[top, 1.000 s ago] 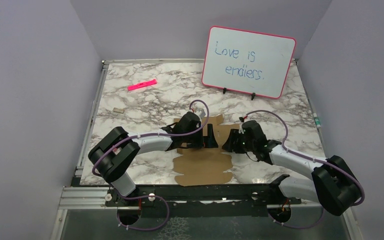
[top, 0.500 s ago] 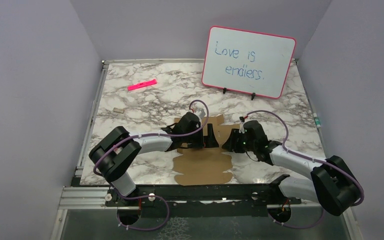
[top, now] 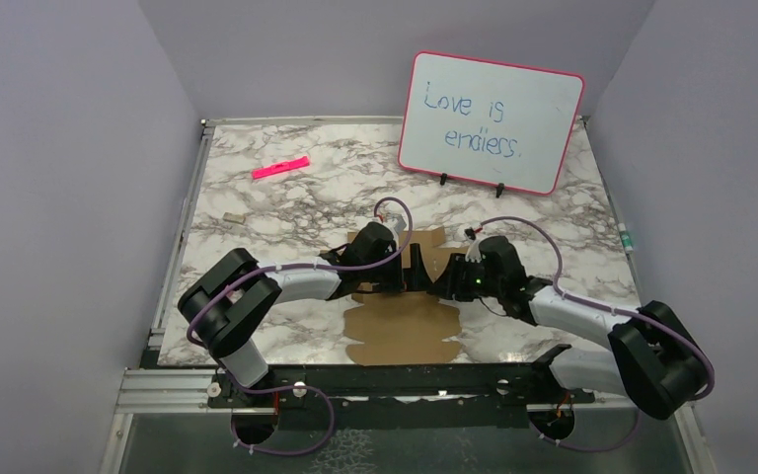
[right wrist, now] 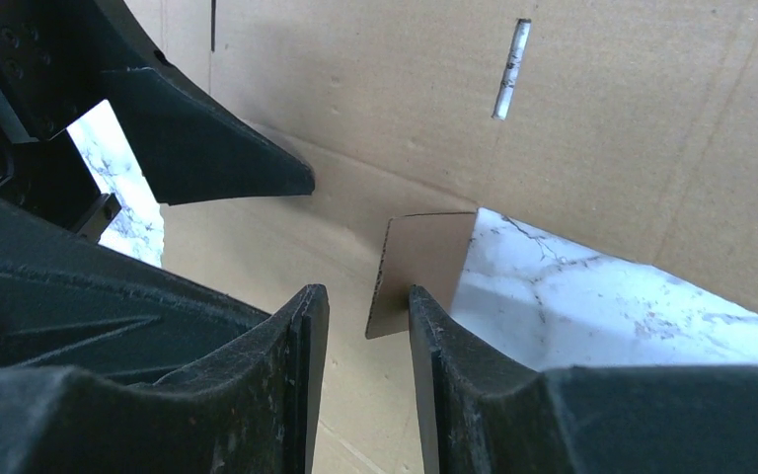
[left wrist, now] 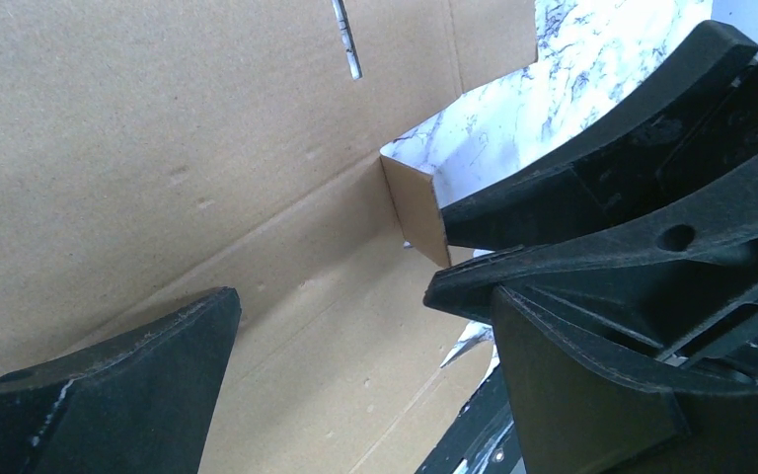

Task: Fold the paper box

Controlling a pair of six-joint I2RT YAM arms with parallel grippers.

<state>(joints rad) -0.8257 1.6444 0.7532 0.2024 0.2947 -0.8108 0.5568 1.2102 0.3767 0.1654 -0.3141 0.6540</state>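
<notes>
The paper box [top: 400,331] lies as a flat brown notched sheet near the table's front edge. In the right wrist view a small tab [right wrist: 429,259] of the box [right wrist: 602,128] stands upright at a notch. My right gripper [right wrist: 365,296] straddles this tab, its jaws narrow but with a gap; the tab rests by the right finger [right wrist: 434,346]. My left gripper [left wrist: 365,296] hovers wide open over the sheet [left wrist: 158,148], facing the same tab [left wrist: 416,209], nothing between its fingers. From above, the left gripper [top: 418,267] and right gripper [top: 446,284] nearly meet.
A pink-rimmed whiteboard [top: 491,120] stands at the back right. A slim pink marker [top: 280,167] lies at the back left, and a small brown scrap [top: 232,216] sits near the left edge. Purple walls close in three sides.
The right gripper's jaws have narrowed around the raised tab and it has edged slightly left toward the left gripper. The left arm has not moved.
</notes>
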